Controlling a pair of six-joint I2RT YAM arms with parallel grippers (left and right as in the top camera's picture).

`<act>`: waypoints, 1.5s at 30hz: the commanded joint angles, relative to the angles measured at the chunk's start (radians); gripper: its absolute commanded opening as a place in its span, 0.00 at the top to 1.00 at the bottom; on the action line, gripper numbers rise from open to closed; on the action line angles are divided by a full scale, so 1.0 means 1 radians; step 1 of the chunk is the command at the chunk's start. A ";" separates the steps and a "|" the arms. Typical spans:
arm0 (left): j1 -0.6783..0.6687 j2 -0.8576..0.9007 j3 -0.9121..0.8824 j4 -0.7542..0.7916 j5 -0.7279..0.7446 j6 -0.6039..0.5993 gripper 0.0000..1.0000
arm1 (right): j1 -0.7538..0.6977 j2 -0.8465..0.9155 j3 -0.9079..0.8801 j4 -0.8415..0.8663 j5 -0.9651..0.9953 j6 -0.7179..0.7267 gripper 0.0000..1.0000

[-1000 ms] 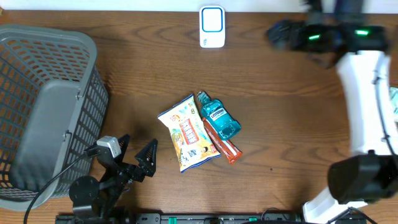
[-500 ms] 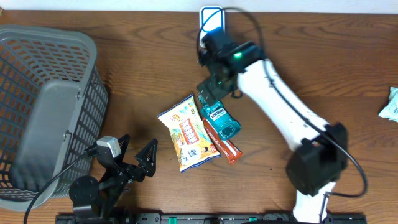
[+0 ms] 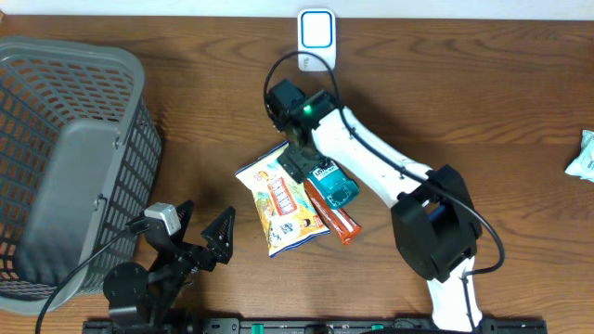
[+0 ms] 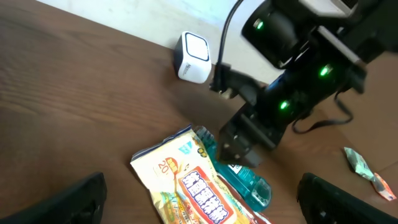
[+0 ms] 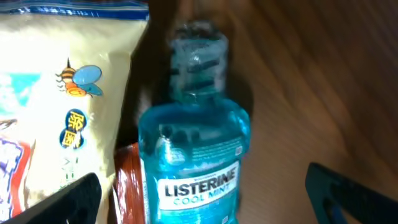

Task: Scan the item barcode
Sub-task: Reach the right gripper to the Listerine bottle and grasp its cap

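Note:
A teal Listerine bottle (image 3: 332,186) lies mid-table beside a yellow snack bag (image 3: 278,198) and on a red packet (image 3: 340,224). The white barcode scanner (image 3: 316,39) stands at the far edge. My right gripper (image 3: 299,164) hovers open over the bottle's cap end; in the right wrist view the bottle (image 5: 193,162) lies between its spread fingers (image 5: 65,200), untouched. My left gripper (image 3: 202,237) stands open near the front edge, left of the bag. Its wrist view shows the bag (image 4: 186,183), the bottle (image 4: 247,185) and the scanner (image 4: 194,57).
A grey mesh basket (image 3: 65,158) fills the left side of the table. A small pale packet (image 3: 584,153) lies at the far right edge. The right arm (image 3: 380,172) stretches diagonally from the front right to the items.
The right arm has swung from the far right corner across the table and come down over the bottle's cap end. The left arm has not moved.

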 commanded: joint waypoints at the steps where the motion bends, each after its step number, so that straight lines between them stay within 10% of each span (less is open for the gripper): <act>1: 0.003 -0.004 -0.002 0.002 0.006 0.002 0.02 | 0.010 -0.002 -0.113 0.075 0.018 0.021 0.01; 11: 0.003 -0.004 -0.002 0.002 0.006 0.002 0.02 | 0.010 -0.002 -0.243 0.220 0.174 0.114 0.03; 19: 0.003 -0.004 -0.002 0.002 0.006 0.002 0.02 | 0.008 -0.002 -0.244 0.246 0.163 0.128 0.25; 31: 0.003 -0.004 -0.002 0.002 0.006 0.002 0.02 | 0.007 -0.005 -0.209 0.247 0.163 0.219 0.01; 45: 0.003 -0.004 -0.002 0.002 0.006 0.002 0.02 | -0.016 -0.004 -0.200 0.309 0.170 0.275 0.06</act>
